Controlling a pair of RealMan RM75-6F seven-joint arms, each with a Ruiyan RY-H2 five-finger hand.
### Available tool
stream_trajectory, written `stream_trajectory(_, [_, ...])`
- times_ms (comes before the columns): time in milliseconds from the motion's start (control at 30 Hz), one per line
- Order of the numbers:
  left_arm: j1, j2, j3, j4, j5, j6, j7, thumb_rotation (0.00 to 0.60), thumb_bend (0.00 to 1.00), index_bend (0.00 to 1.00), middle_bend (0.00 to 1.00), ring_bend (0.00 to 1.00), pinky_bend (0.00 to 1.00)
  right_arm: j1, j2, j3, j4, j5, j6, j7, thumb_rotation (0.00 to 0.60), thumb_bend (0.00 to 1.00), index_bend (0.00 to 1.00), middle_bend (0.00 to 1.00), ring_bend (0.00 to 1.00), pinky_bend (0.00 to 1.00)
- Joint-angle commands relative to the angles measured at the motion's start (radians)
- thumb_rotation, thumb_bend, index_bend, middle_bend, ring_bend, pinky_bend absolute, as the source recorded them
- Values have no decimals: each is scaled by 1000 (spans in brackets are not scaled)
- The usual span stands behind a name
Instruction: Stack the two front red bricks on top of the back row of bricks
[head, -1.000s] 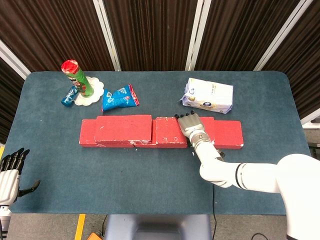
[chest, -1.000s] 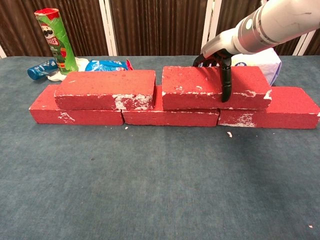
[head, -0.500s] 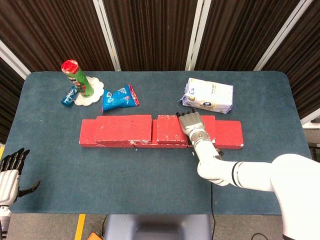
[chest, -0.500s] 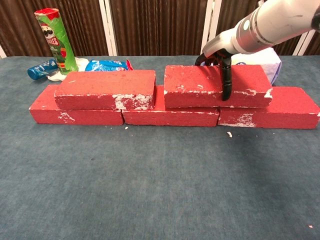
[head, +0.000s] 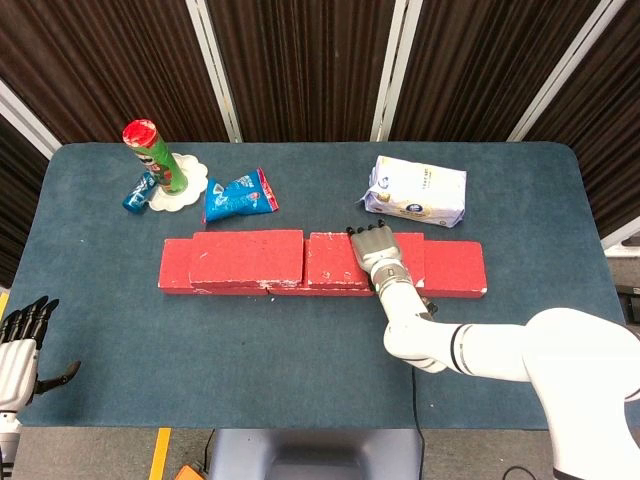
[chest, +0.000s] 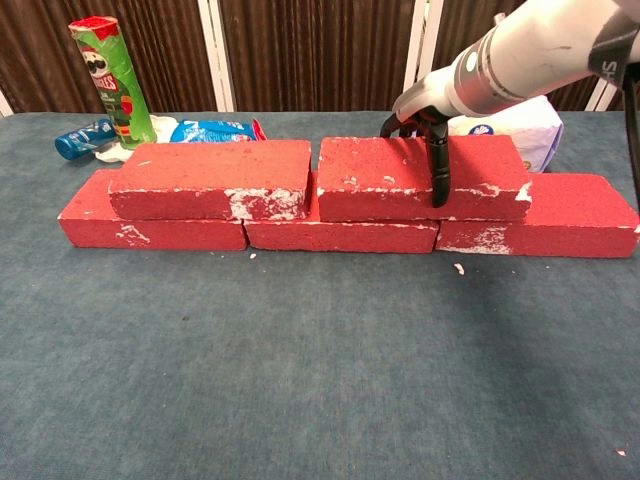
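Five red bricks on the worktop (head: 300, 350): three in the bottom row (chest: 345, 236), upper left brick (chest: 212, 178) and upper right brick (chest: 385, 178) stacked above. Left hand (head: 20, 345) idle at 8 o'clock, fingers spread. Right hand (head: 378, 256) gripping upper right brick. At 11 o'clock: chip can (head: 155, 157), snack packet, blue bottle; at 1 o'clock, tissue pack (head: 416, 191).

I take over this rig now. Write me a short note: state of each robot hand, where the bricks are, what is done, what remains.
Left robot hand: open, idle at the table's near left edge.
Right robot hand: grips the right top brick.
Back row of bricks: three in a line.
Left top brick: lies on the row.
Done: both bricks are stacked.
Left: release the right brick, withdraw the hand.
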Motion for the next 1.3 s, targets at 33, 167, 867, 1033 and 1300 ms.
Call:
stream_trajectory(33, [1,1,0,1,0,0,-2,600,228,0,0,0,21,1,-5,4,5,5,-1,-2,600,0,178,293,219,0])
stream_trajectory(167, [1,3,-1,1,-1,0,-8,600,228,0,0,0,20,1,-12,13,12,5,2,-2,600,0,178,293,219,0])
stream_trajectory(867, [3,8,-3,1,-2,0,-16,600,228,0,0,0,21,-6,-40,40,38,22,13,-26,600,0,178,293,213,0])
stream_trajectory(1033, [3,8,-4,1,-5,0,-17,600,226,0,0,0,20,-9,-48,48,45,20,14,-28,600,0,178,293,202,0])
stream_trajectory(1300, [4,9,-5,1,-5,-1,-19,600,228,0,0,0,21,-15,-47,65,44,17,18,-24,600,0,178,238,138,0])
